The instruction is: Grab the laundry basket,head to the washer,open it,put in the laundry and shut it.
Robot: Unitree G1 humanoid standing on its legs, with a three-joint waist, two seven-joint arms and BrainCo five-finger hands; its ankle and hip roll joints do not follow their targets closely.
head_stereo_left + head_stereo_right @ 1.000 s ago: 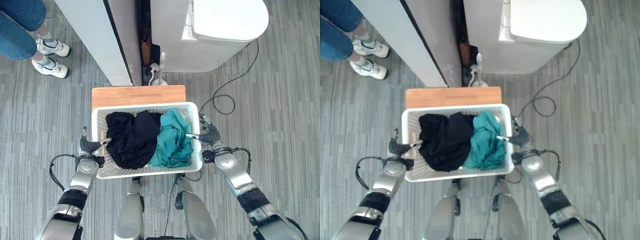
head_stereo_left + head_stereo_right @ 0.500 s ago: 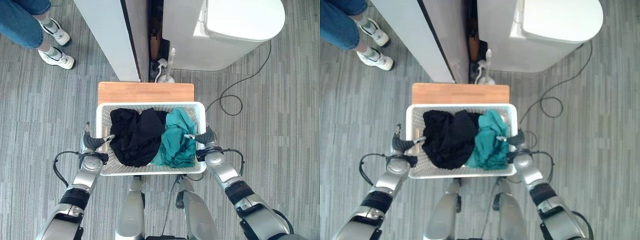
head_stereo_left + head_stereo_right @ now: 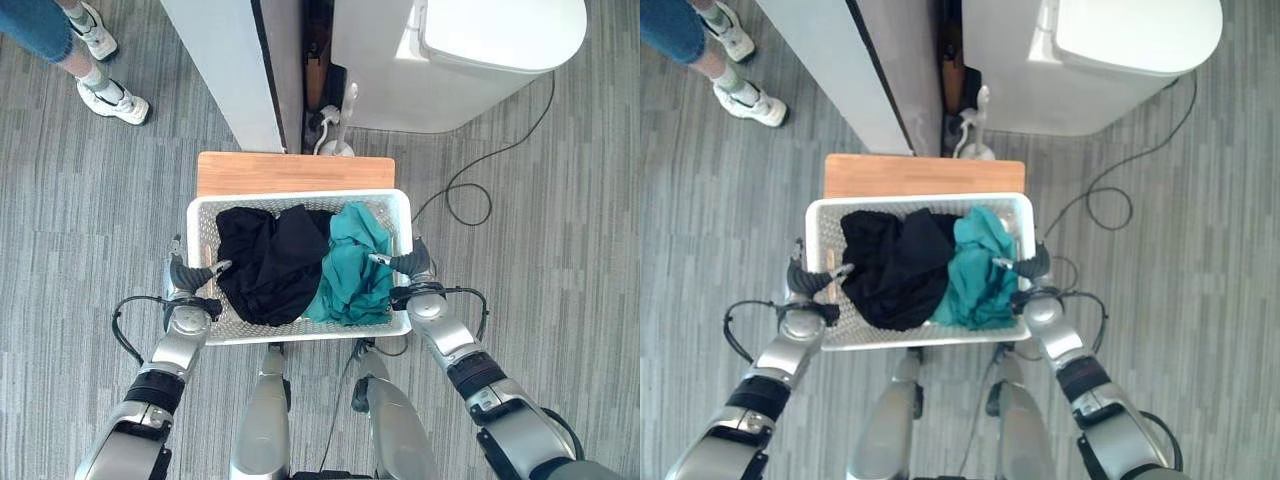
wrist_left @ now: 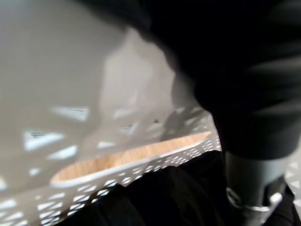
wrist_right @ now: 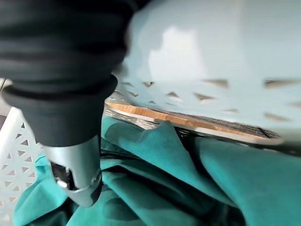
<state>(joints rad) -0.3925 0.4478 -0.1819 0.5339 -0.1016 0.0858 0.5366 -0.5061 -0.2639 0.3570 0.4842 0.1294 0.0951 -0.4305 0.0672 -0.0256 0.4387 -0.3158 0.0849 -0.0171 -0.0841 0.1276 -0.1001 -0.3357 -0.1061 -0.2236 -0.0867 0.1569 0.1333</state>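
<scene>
Both hands, left hand (image 3: pixel 186 277) and right hand (image 3: pixel 413 267), are open at the sides of the perforated white plastic basket (image 3: pixel 300 331).

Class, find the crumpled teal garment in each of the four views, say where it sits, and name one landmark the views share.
Left eye view: crumpled teal garment in the basket's right half, beside the black clothing.
Right eye view: same place, right of the black clothing.
Left wrist view: not in it; black clothing appears.
Right wrist view: close up, past the right hand.
Shared landmark: the white perforated laundry basket.
</scene>
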